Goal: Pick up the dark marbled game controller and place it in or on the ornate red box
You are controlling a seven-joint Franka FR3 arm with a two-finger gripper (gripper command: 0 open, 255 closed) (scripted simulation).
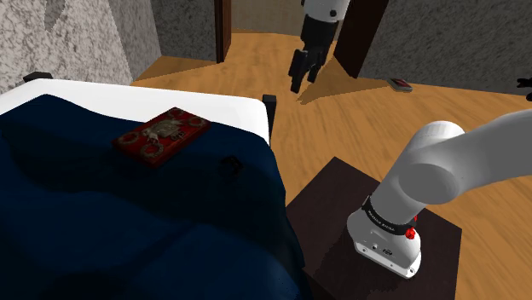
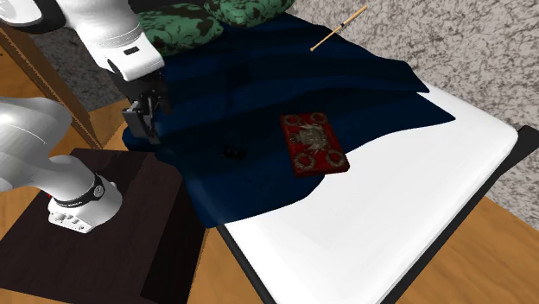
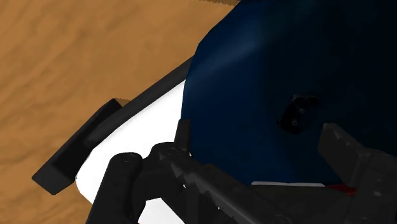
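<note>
Blue blanket (image 1: 128, 213) drapes the bed where the dark controller (image 1: 231, 162) lies, near the edge by the stand. It is well apart from the red box (image 1: 162, 136), which sits to its left in the shoulder view. The gripper (image 1: 303, 81) hangs empty near the bed's corner, claw spread, touching nothing.

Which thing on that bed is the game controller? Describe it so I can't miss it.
Start at the bed's dark blue blanket. Between its edge nearest the robot and the flat ornate red box lies a small, lumpy, near-black controller, apart from the box and far smaller.
</note>
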